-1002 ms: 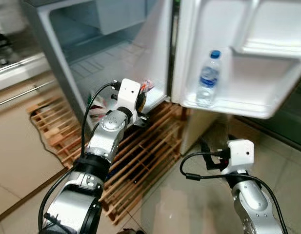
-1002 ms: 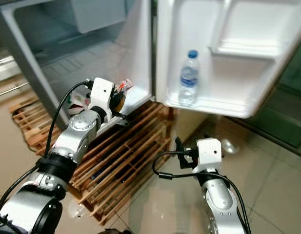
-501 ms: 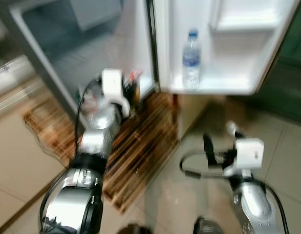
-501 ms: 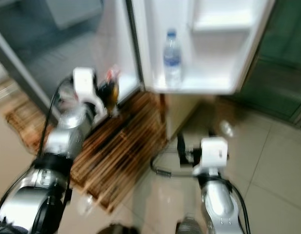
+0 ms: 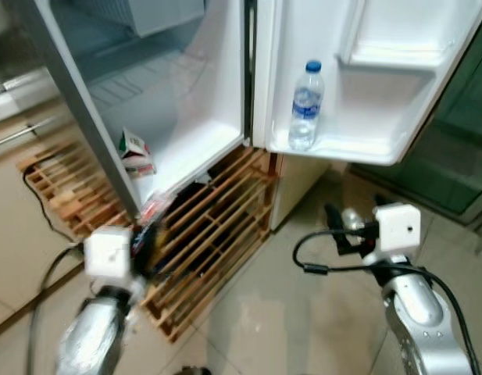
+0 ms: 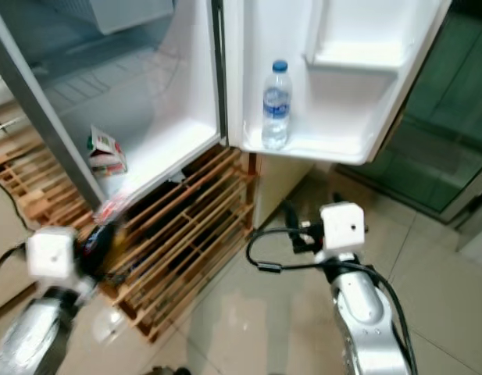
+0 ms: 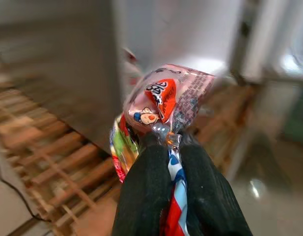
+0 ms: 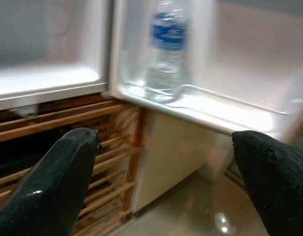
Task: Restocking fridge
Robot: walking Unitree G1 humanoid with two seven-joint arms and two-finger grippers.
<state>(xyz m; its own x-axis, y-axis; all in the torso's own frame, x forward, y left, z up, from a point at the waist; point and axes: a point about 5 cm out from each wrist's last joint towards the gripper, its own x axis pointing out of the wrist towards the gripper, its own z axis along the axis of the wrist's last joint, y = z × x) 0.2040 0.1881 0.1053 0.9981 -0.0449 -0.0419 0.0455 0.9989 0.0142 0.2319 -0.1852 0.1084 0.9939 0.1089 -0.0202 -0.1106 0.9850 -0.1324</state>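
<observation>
1. Red, pink and clear plastic make up a snack packet (image 7: 163, 105), which is pinched by its twisted end between the two black fingers (image 7: 144, 196) of the left gripper (image 7: 173, 162).
2. Low at the near left, the left gripper (image 5: 143, 242) is seen blurred, in front of the fridge's lower edge and over a wooden slatted pallet (image 5: 209, 242).
3. Inside the open fridge (image 5: 186, 101), a small carton (image 5: 133, 150) is seen on the white floor of the compartment, near its left wall.
4. On the open door's shelf (image 5: 358, 148), a water bottle (image 5: 305, 105) with a blue cap is stood upright.
5. At the near right, the right gripper (image 8: 166, 147) is held with its fingers spread wide and nothing between them, facing the door shelf above a glossy tiled floor (image 5: 287, 312).
</observation>
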